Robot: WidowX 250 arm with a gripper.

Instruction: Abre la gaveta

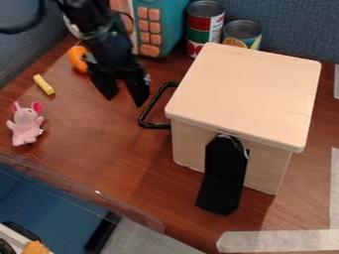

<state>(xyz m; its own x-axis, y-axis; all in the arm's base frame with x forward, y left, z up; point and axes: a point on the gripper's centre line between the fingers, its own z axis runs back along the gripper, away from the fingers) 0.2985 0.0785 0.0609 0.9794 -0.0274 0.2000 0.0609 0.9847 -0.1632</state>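
The wooden box (245, 89) sits on the counter (132, 168), its drawer seemingly shut, black handle (155, 126) jutting from the side nearest the pincer (124, 100), which is open and apart from it. The step looks like lining up; next, straddle the handle, grip, then pull away from the box. Whatever the drawer holds is hidden.

Black arm (84, 14), jaws parted, hanging down
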